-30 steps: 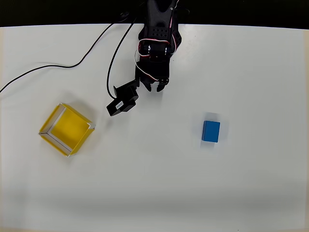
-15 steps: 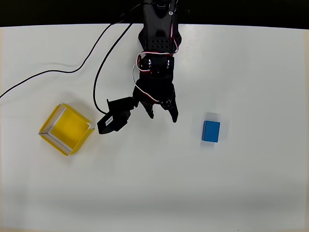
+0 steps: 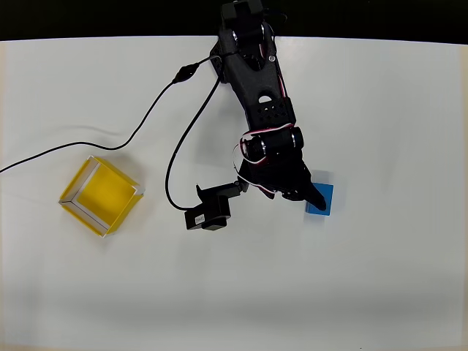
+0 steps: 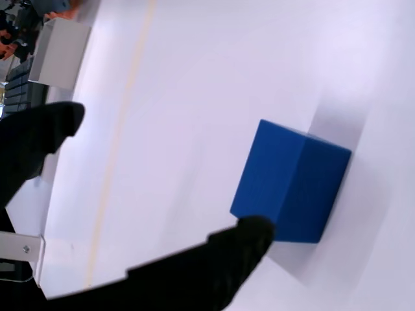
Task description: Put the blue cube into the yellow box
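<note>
Your jaws stand apart: in the wrist view one black finger [image 4: 35, 139] sits at the left edge and the other [image 4: 243, 243] reaches in from the bottom, its tip right at the cube [image 4: 292, 181], at its near lower corner. Nothing is held. The cube lies to the right of the gap, not between the fingers, so closing now would likely catch one corner or push the block aside instead of gripping it. From overhead the gripper [image 3: 296, 191] hangs over the cube's [image 3: 322, 201] left edge, with one dark fingertip overlapping that edge (whether it touches the block or just passes above it, you cannot tell from here). The likely faults, as I judge them: that low finger nudges the cube and slides or turns it on the smooth white table [image 3: 380, 292]; or you come down with a finger on top of the block and press it instead of straddling it. Bring the gap across until the blue faces sit between both fingers before you close. The box [image 3: 100, 195] sits well apart at the left of the overhead view, empty, so a weak corner grip has a long carry in which to let the cube slip.
</note>
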Motion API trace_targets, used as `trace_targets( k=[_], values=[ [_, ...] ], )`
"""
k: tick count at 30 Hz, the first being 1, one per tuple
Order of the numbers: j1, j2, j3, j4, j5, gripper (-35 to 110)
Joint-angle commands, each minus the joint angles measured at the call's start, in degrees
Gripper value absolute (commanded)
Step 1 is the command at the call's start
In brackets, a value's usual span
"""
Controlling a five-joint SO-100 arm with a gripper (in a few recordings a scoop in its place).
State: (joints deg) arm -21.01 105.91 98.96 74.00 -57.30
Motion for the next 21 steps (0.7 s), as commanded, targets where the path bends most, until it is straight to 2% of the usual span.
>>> trace_targets(
  k=[1, 21],
  values=[
    [-2.6, -2.5, -8.3, 2.0, 0.7, 51],
    [-7.6, -24.3, -17.5, 1.4, 2.6, 48]
  ],
)
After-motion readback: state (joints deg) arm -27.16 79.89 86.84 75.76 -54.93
